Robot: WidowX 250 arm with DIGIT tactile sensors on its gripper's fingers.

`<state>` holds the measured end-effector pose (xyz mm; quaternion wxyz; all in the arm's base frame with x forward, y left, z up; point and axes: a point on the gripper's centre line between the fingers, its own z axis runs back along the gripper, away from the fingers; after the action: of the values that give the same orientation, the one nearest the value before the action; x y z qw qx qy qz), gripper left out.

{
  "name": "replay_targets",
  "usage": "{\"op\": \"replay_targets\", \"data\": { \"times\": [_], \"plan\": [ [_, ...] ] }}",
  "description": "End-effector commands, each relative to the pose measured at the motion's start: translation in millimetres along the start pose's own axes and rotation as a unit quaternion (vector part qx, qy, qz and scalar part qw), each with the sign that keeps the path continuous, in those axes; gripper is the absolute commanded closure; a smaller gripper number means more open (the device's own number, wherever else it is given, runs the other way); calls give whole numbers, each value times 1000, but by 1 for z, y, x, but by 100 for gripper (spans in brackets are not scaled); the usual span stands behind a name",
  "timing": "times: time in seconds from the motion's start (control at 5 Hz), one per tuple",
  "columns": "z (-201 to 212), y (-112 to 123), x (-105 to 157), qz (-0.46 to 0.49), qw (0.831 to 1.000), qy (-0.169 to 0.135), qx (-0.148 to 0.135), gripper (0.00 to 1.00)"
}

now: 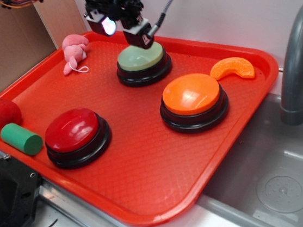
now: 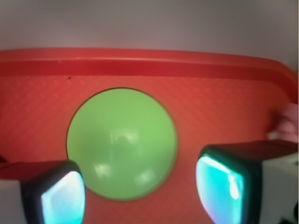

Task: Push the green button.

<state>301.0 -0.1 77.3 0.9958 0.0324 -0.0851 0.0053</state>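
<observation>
The green button (image 1: 141, 59), a pale sage dome on a black round base, stands at the back middle of the red tray (image 1: 147, 174). My gripper (image 1: 124, 31) hangs just above its near edge, jaws apart, nothing between them. In the wrist view the green button (image 2: 122, 143) fills the centre, and my gripper (image 2: 140, 191) stands open with one finger at each lower corner, the gap over the button's near edge. Whether a finger touches the dome I cannot tell.
A red button (image 1: 75, 133) stands front left and an orange button (image 1: 192, 99) to the right. A pink plush toy (image 1: 74, 51), a red strawberry toy (image 1: 3, 112), a small green cylinder (image 1: 21, 138) and an orange slice (image 1: 233, 68) lie near the tray's rims. A sink (image 1: 279, 181) and grey faucet (image 1: 296, 58) are at right.
</observation>
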Motion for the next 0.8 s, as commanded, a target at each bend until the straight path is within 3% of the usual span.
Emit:
{"op": "replay_targets", "data": {
  "times": [0.0,0.4,0.6],
  "plan": [
    [-14,0,15,-10,1000,9,-4,0],
    [-10,-1,11,-20,1000,16,-10,0],
    [12,3,12,-32,999,5,-9,0]
  ]
}}
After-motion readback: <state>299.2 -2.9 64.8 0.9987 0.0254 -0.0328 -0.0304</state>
